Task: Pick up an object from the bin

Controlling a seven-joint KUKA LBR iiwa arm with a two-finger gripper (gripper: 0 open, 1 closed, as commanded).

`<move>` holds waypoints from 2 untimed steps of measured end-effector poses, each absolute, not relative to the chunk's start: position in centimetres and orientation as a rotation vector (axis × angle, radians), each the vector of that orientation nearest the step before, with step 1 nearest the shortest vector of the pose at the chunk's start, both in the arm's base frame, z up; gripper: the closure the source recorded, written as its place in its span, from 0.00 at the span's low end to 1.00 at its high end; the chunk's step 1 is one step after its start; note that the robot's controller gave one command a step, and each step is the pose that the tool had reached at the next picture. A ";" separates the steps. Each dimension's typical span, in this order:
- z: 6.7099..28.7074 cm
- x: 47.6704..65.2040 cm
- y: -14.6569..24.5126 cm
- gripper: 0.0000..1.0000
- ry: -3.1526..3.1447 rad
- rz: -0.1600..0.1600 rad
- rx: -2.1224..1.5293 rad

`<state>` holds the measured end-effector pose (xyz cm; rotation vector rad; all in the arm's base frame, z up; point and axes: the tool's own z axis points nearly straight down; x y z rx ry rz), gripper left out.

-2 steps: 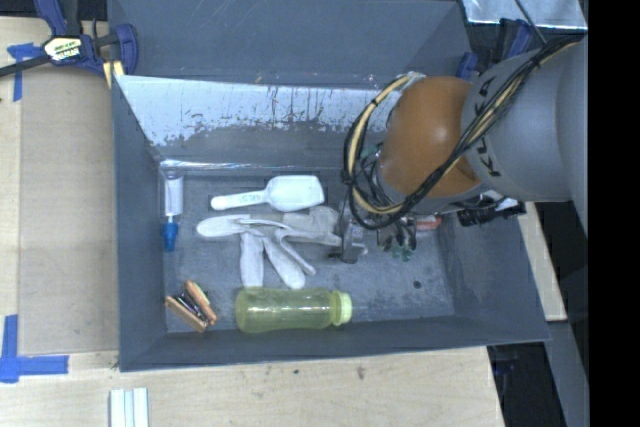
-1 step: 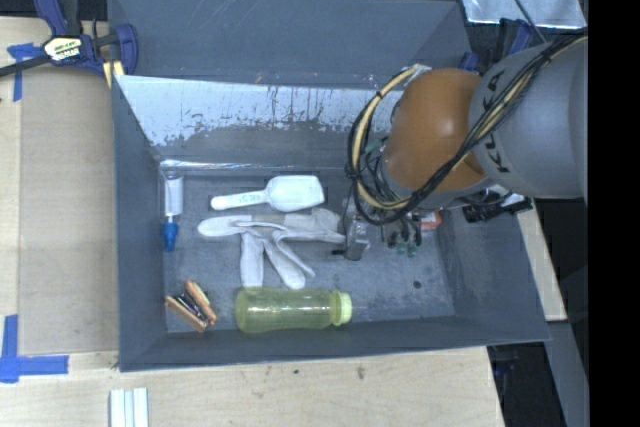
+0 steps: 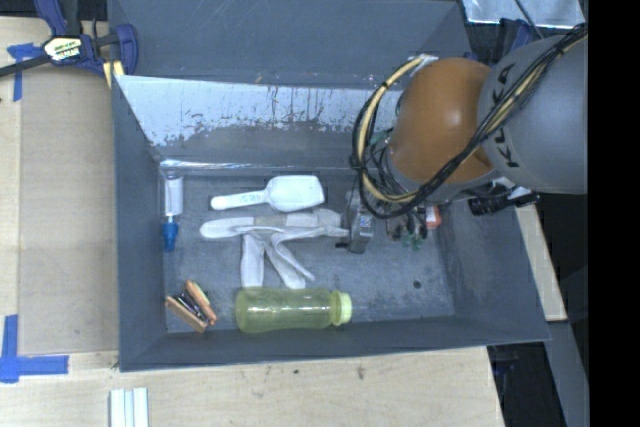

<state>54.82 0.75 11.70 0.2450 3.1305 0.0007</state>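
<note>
Hovering over white glove's [image 3: 255, 231] right end, near white scoop [image 3: 288, 193]

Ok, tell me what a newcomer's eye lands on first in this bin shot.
The arm's orange cover bulks large on the right, with the pincer low at the right end of a white glove lying mid-floor. A yellow-green bottle lies on its side along the lower wall, and a white scoop sits just above the glove.

One camera over the bin [image 3: 140, 215]
We looked down, slightly sideways; the arm [image 3: 540, 115] stood at right.
</note>
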 end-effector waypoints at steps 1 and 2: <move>12.6 55.0 0.7 1.00 3.126 0.001 0.244; 13.5 54.8 0.7 1.00 3.134 0.000 0.245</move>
